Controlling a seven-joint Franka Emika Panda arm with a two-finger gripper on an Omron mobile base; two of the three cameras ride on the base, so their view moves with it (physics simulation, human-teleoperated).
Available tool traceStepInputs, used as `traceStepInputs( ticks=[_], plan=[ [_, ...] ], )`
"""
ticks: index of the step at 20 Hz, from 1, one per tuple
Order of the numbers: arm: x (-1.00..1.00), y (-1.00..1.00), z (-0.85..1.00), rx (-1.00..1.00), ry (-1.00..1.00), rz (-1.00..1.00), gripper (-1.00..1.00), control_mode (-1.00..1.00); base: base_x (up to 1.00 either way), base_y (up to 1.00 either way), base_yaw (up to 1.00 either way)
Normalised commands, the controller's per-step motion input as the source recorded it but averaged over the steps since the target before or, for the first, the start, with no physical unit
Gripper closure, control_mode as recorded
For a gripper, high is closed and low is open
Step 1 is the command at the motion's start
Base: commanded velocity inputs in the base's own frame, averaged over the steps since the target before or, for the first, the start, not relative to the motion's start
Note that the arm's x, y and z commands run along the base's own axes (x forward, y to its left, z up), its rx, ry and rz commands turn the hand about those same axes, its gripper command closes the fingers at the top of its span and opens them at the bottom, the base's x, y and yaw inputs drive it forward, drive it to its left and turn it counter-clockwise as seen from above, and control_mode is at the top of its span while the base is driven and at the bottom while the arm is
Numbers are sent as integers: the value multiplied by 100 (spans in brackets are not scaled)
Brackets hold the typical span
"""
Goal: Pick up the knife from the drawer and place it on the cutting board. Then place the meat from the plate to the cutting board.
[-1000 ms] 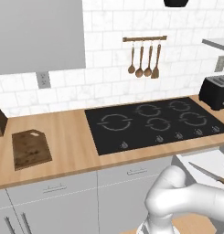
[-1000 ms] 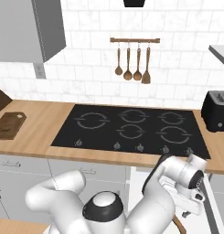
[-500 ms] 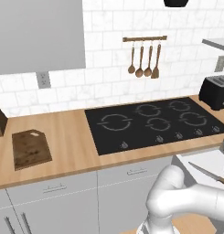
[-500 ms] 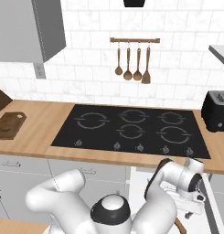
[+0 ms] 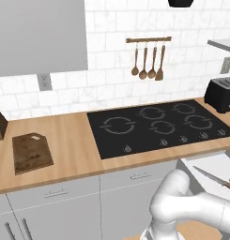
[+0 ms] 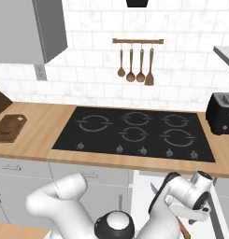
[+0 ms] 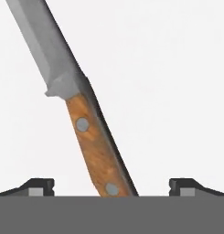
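The first step, the picking up of the knife (image 7: pixel 81 123) from the drawer (image 5: pixel 215 164), is judged to be in hand. In the hand view the knife is being framed between the two fingers (image 7: pixel 40 186), which are being held fully spread, one tip at each lower corner, with nothing gripped and no contact with the knife being shown; the gripper (image 7: pixel 111 187) is being poised just above the handle, which in this view is a warm brown with two pale rivets, the grey blade running up and away over the white drawer floor. In the left base view the knife is being seen lying in the open drawer at the lower right, below the counter (image 5: pixel 74 140) edge. The cutting board (image 5: pixel 32 153) is lying far to the left on the counter, well apart from the drawer. The next move is judged to call for a lowering of the fingers around the handle, a closing on it, and a lift clear of the drawer. No brand, label or readable writing is being shown anywhere.
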Motion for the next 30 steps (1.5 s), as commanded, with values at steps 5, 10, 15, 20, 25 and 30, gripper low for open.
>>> traceStepInputs(
  ticks=[5, 10, 15, 20, 25, 30],
  plan=[
    [29, -21, -33, 0, -9, 0, -100, -100, 0, 0, 0],
    [-3, -39, -11, 0, -2, 0, -100, -100, 0, 0, 0],
    [-10, 9, -39, 0, -1, 8, -100, -100, 0, 0, 0],
    [-1, 46, -38, 0, 0, 17, -100, -100, 0, 0, 0],
    [-9, 43, -24, 0, 0, 22, -100, -100, 0, 0, 0],
    [-12, 17, -57, 0, -6, 19, -100, -100, 0, 0, 0]
  ],
)
